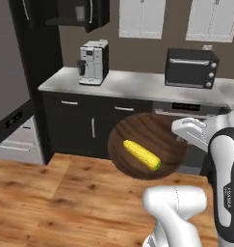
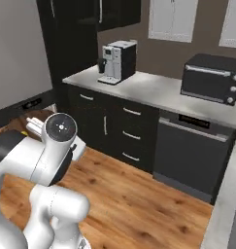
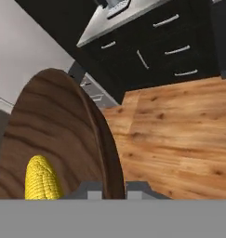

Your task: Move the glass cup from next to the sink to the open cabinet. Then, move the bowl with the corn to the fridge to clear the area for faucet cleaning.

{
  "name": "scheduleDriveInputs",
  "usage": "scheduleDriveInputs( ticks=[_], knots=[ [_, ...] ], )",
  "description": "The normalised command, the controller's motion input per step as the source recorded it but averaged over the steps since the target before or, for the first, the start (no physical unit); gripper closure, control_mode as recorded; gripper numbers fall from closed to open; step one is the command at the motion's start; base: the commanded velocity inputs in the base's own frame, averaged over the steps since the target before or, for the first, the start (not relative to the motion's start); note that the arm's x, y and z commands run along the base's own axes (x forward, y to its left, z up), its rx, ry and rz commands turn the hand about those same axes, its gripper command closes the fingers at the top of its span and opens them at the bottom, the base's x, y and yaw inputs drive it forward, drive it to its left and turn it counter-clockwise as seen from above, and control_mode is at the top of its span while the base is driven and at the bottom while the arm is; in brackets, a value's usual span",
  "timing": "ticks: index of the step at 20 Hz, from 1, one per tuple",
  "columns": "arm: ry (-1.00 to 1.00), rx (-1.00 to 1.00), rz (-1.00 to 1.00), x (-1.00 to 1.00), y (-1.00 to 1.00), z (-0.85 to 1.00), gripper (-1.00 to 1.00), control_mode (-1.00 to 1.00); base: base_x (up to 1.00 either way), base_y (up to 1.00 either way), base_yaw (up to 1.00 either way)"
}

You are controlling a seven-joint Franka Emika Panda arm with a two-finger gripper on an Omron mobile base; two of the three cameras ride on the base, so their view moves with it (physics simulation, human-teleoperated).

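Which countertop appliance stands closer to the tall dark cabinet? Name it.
The coffee machine. It is white and silver and stands at the counter's left end beside the tall dark cabinet; the black toaster oven sits farther right, above the dishwasher.

Left base view: bowl (image 1: 148, 147) at frame centre, above the wood floor (image 1: 56, 202), in front of the lower cabinets (image 1: 89, 126). Corn (image 1: 142, 154) lies inside bowl, centre. Arm's hand meets bowl's right edge. Counter (image 1: 133, 85) runs across upper half; coffee machine (image 1: 93, 62) on it upper left, toaster oven (image 1: 191, 67) on it upper right. Dishwasher (image 1: 186, 112) below counter, behind bowl's right side. Right base view: coffee machine (image 2: 118, 61) upper centre, toaster oven (image 2: 210, 78) upper right, dishwasher (image 2: 191, 158) right of the drawers (image 2: 131, 133). Hand view: bowl (image 3: 63, 139) lower left, corn (image 3: 41, 178) inside at bottom, gripper (image 3: 114, 190) astride the rim
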Motion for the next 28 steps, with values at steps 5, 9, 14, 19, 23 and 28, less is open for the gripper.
scheduleDriveInputs(
  ticks=[5, 9, 14, 19, 23, 28],
  knots=[
    [0.00, 0.00, 0.00, 0.00, 0.00, 0.00, 1.00, 1.00, 0.00, 0.32, 0.93],
    [0.00, 0.00, 0.00, 0.00, 0.00, 0.00, 1.00, 1.00, 0.00, 0.49, 0.86],
    [0.00, 0.00, 0.00, 0.00, 0.00, 0.00, 1.00, 1.00, 0.11, 0.62, 0.73],
    [0.00, 0.00, 0.00, 0.00, 0.00, 0.00, 1.00, 1.00, 0.92, 0.26, 0.45],
    [0.00, 0.00, 0.00, 0.00, 0.00, 0.00, 1.00, 1.00, 1.00, 0.01, 0.22],
    [0.00, 0.00, 0.00, 0.00, 0.00, 0.00, 1.00, 1.00, 1.00, -0.38, 0.13]
  ],
)
